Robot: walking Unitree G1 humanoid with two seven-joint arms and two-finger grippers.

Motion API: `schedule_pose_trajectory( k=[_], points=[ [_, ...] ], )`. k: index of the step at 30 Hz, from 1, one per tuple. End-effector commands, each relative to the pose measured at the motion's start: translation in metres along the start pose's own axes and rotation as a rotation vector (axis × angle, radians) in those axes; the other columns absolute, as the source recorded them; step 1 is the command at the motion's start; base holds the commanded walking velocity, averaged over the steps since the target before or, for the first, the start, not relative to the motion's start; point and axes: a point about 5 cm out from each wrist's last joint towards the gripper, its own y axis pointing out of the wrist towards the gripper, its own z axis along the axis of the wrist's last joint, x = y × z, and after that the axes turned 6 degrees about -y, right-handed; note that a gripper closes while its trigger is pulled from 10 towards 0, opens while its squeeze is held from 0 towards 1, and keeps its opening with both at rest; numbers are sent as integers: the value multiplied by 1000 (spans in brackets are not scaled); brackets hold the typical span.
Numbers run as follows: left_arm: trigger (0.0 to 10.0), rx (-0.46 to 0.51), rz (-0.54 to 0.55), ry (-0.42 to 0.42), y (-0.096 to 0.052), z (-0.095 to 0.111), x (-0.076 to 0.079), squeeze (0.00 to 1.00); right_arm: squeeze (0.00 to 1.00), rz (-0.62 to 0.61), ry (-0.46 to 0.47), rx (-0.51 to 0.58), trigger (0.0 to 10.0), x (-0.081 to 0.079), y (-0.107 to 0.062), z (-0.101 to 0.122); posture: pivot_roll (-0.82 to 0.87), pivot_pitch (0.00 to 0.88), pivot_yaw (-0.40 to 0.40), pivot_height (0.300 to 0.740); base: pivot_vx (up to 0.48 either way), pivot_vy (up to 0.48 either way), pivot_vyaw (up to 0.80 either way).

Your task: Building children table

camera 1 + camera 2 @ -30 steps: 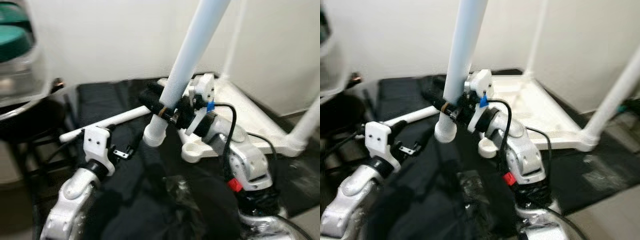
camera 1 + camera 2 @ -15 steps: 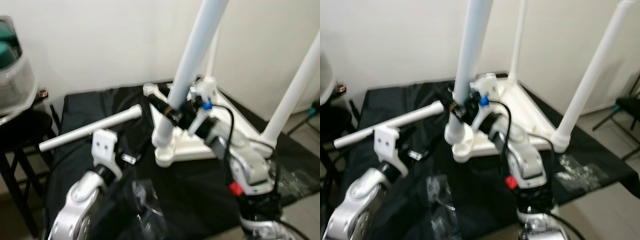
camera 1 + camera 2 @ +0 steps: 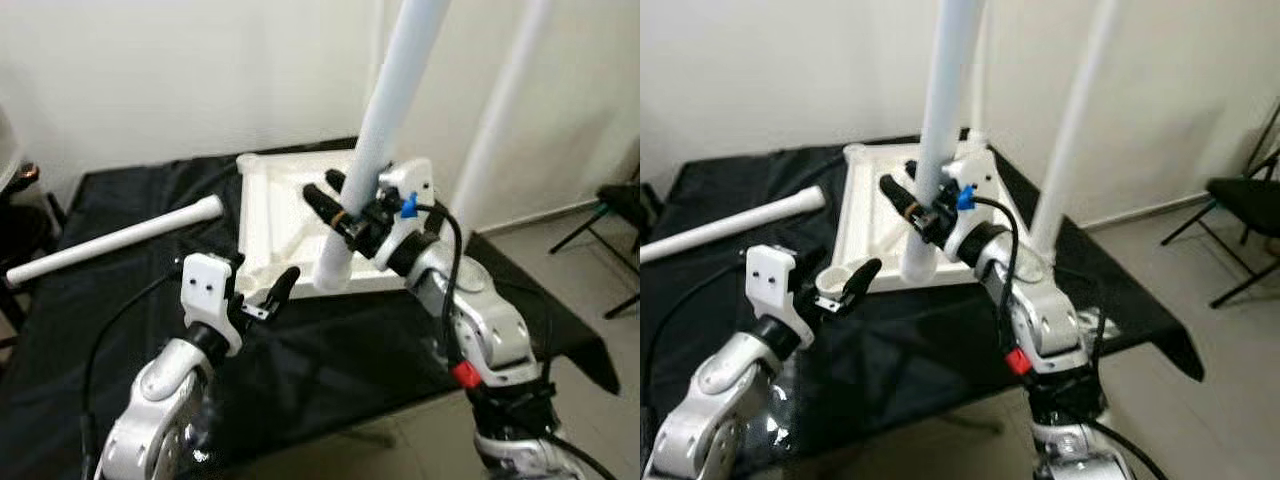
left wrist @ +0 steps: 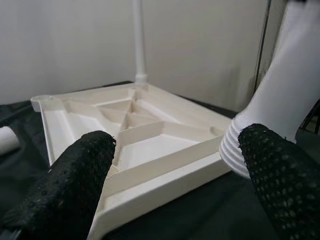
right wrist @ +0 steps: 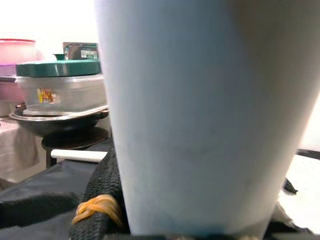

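We see the upturned white tabletop (image 3: pixel 285 215) lying on the black-draped bench (image 3: pixel 120 300), two legs already standing upright at its right corners; our right claw (image 3: pixel 345 215) is clamped around a third white leg (image 3: pixel 385 130), held steeply upright with its ribbed lower end near the middle of the tabletop's near edge; our left claw (image 4: pixel 175 170) hovers low before the near edge, its fingers (image 4: pixel 82 175) spread wide and holding nothing; a fourth leg (image 3: pixel 110 240) lies flat on the bench to the left, apart from the tabletop.
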Motion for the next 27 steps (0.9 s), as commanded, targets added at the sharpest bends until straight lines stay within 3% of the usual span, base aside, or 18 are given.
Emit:
schedule_pose_trajectory(
  k=[1,8,11,27],
  points=[
    [10000,-33,47,-3,-8,-5,-10,0,0,43,7,2,10000,-10,2,-2,33,24,-15,740,296,0,750],
    [10000,-29,30,-5,-6,-3,-6,0,0,41,-21,12,10000,-9,2,1,29,30,-18,740,358,0,496],
    [10000,-28,32,-11,-6,-3,-5,0,0,18,-55,-10,10000,-9,3,-2,29,31,-20,740,368,0,0],
    [10000,-18,38,-18,-2,0,-3,0,0,57,-51,-9,10000,-15,3,-2,25,34,-28,740,341,0,0]
  ],
)
